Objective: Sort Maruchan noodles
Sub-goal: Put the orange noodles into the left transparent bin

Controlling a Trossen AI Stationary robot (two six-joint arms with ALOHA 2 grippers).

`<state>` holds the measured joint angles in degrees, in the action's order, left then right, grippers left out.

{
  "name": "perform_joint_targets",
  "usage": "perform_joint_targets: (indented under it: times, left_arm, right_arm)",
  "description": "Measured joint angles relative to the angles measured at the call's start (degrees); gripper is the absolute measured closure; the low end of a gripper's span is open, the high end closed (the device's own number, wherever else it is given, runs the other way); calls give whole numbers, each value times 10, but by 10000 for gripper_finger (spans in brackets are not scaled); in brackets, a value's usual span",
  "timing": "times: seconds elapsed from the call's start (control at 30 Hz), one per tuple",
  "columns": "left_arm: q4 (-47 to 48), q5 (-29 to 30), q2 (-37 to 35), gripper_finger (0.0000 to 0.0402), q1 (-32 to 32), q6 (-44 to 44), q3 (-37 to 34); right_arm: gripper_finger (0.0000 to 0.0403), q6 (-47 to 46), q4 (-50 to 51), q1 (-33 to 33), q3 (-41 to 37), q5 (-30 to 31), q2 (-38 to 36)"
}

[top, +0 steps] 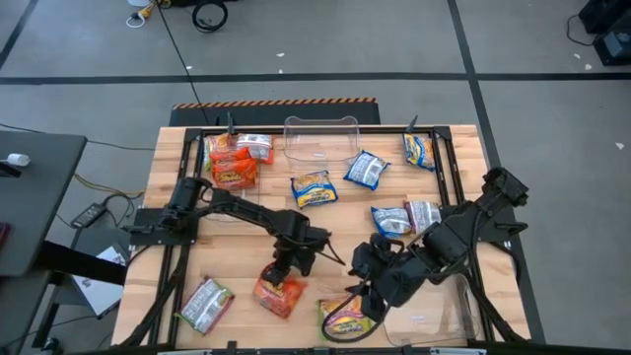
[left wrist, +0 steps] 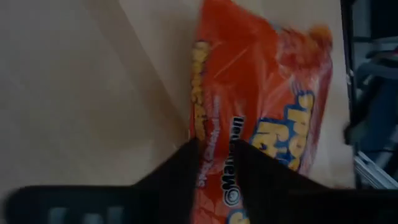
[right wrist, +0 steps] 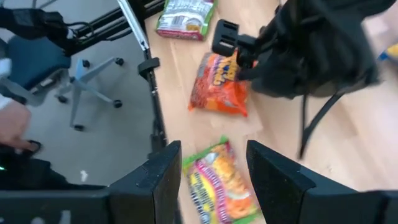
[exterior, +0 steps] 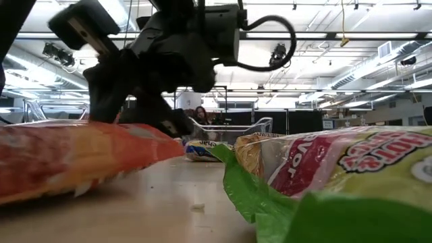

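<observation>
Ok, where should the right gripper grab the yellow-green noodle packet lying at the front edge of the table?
The yellow-green packet lies flat, so come straight down from above and pinch across its narrow width. The right gripper already hangs open over it, fingers either side. The left gripper works the orange packet beside it, so stay clear.

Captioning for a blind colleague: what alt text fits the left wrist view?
The left gripper is pinching the near edge of an orange-red Maruchan noodle packet lying on the light wooden table. A dark metal frame runs beyond the packet.
</observation>
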<state>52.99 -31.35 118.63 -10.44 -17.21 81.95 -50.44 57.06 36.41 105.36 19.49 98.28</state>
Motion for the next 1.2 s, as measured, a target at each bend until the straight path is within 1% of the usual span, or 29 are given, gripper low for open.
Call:
perform_joint_targets:
  times: [0.07,0.1,0.23,0.33,0.43,0.57,0.7,0.8,0.93,1.0,1.13,1.2]
  left_arm:
    - [20,-1,0,373,0,3,0]
    - [31,-1,0,386,0,11,0]
    - [99,25,-28,396,10,27,6]
    - [157,49,-70,397,22,38,20]
    - [191,66,-124,398,33,69,30]
    - [209,74,-200,399,41,143,41]
    - [234,88,-278,400,45,219,49]
    - [268,124,-335,400,56,266,52]
    - [343,200,-397,400,89,314,52]
    - [372,233,-425,400,111,316,51]
    - [371,301,-471,399,159,286,50]
    - [370,339,-481,399,188,266,48]
  right_arm:
    - [216,28,0,-14,0,-5,-2]
    - [216,43,0,-22,0,-13,-5]
    - [216,116,-1,-59,0,-39,-31]
    - [216,205,-1,-88,0,-44,-58]
    - [216,308,-6,-120,0,-42,-93]
    - [216,422,-12,-172,0,-42,-137]
    - [216,498,-15,-225,0,-41,-178]
    - [216,527,-15,-265,0,-42,-199]
    - [216,536,-8,-309,0,-47,-213]
    - [216,539,1,-325,0,-64,-216]
    - [216,564,11,-351,-4,-102,-216]
    - [216,567,10,-360,-12,-106,-216]
